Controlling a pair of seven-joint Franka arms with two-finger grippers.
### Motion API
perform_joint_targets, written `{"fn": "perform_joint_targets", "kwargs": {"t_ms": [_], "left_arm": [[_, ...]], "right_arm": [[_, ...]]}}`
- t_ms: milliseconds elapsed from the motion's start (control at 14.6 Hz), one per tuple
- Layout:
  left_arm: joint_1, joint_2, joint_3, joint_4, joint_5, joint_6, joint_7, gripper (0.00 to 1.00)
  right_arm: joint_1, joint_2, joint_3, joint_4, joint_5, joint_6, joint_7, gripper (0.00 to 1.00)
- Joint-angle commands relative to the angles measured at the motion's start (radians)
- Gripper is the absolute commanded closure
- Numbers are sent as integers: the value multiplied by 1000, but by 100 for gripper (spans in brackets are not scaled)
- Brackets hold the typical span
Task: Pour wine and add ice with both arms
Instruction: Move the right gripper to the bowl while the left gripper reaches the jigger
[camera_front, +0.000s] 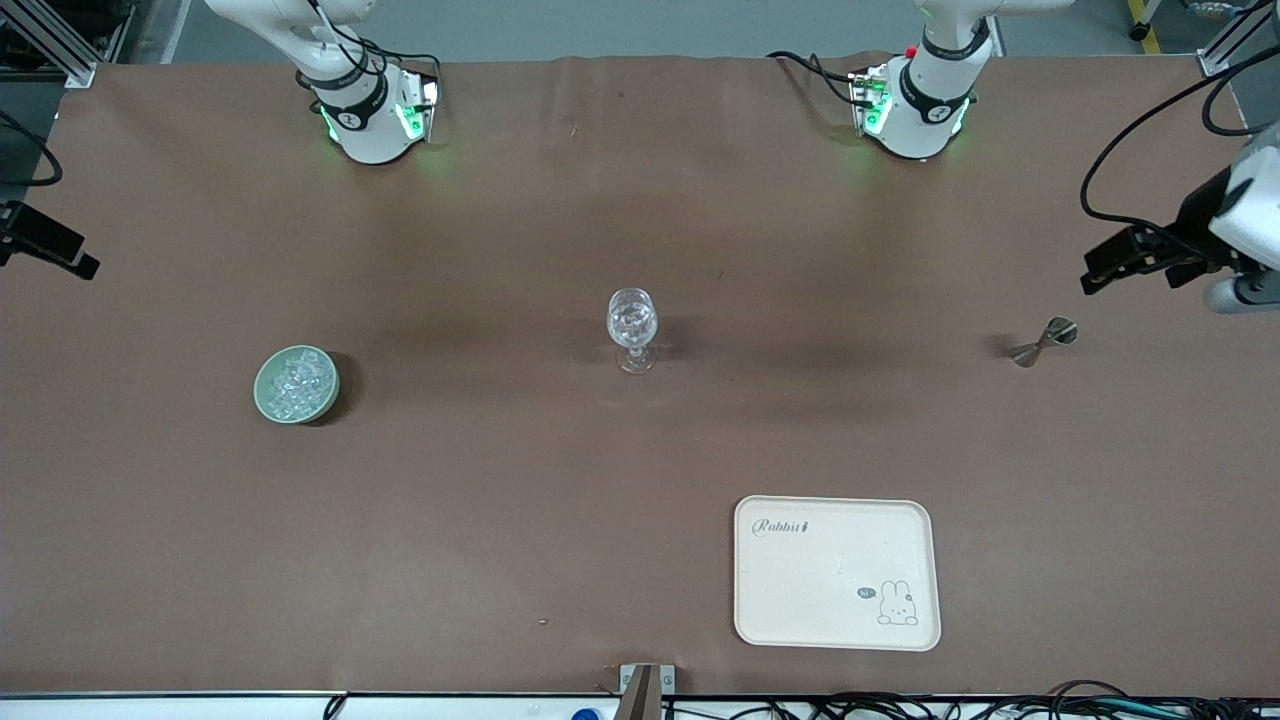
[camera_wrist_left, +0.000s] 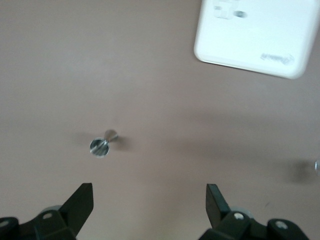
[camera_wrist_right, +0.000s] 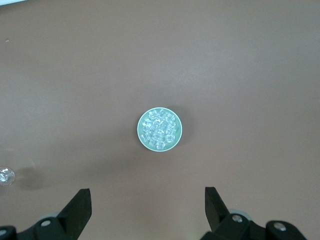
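Your left gripper (camera_wrist_left: 150, 200) is spread wide and holds nothing, up in the air over the bare table near the small metal jigger (camera_wrist_left: 101, 145). Your right gripper (camera_wrist_right: 148, 202) is spread just as wide, also with nothing in it, hanging high over the pale green bowl (camera_wrist_right: 141, 134).

Working down by size: of the arms you see mostly the two green-lit bases; the right arm (camera_front: 340, 80) is cut off at the frame's top, and its gripper just shows at the front view's left edge. The left arm (camera_front: 1235, 225) re-enters at the picture's edge, only partly shown.

The brown table (camera_front: 500, 520) carries a cream tray (camera_front: 800, 570) with a rabbit drawing, nearest the front camera. The bowl sits toward the right arm's end, heaped with the ice (camera_front: 297, 381). The clear stemmed glass (camera_front: 632, 325) stands upright mid-table; you cannot tell what glints inside. The jigger stands toward the left arm's end, upright.
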Motion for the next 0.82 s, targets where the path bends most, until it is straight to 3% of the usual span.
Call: {"fn": "perform_joint_targets", "kwargs": {"t_ms": [0, 273, 752], "left_arm": [[5, 51, 89, 6, -52, -33, -175, 0], [5, 155, 305, 8, -209, -33, -209, 0], [6, 383, 574, -23, -576, -39, -231, 0]], "right_arm": [[2, -26, 1, -103, -1, 23, 12, 0], [-1, -38, 1, -250, -13, 89, 11, 0], [2, -30, 1, -620, -13, 536, 12, 0]]}}
